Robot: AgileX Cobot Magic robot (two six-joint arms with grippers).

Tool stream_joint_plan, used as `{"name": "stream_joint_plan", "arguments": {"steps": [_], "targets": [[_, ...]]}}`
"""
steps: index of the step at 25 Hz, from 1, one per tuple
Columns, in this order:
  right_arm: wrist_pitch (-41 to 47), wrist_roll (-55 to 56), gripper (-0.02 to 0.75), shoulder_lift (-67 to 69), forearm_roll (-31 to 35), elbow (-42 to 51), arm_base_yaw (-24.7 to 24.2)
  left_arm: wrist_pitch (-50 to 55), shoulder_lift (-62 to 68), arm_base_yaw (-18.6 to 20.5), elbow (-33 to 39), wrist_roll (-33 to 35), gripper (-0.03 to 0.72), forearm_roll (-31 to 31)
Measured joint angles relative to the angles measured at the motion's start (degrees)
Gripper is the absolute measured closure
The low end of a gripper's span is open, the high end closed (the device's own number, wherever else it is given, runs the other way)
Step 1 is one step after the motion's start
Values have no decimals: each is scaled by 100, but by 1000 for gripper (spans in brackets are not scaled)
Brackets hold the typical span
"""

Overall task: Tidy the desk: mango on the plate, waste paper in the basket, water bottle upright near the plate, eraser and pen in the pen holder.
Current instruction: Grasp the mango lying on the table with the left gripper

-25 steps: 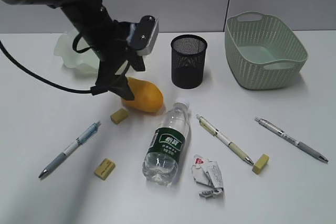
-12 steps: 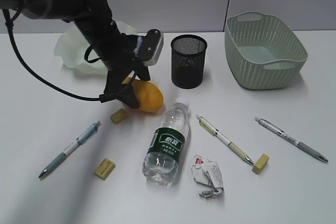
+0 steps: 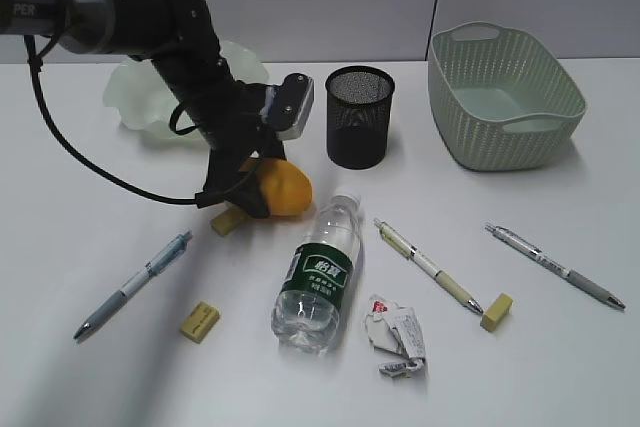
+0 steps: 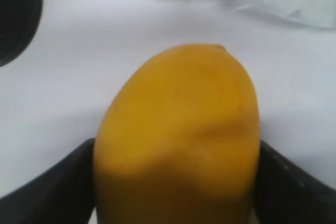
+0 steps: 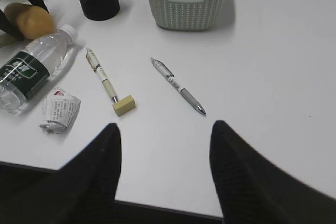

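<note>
Your left tool (image 3: pixel 243 190) stands wide open astride the mango (image 3: pixel 277 187), one finger on each flank, not yet clamped, with the fruit's long axis running away between them on the surface and the plate (image 3: pixel 135 97) far-left behind the arm.

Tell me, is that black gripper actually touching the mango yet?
Cannot tell. In the left wrist view the mango sits between the open left gripper fingers, edges meeting with no clear gap, but real contact isn't plain.
</note>
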Motion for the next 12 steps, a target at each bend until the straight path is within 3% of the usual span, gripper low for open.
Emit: {"name": "stream_joint_plan", "arguments": {"steps": [2, 12], "targets": [[0, 0, 302, 0, 0, 0, 0, -18, 0, 0, -6, 0, 73, -10], [0, 0, 302, 0, 0, 0, 0, 89, -65, 0, -6, 0, 75, -41]]}}
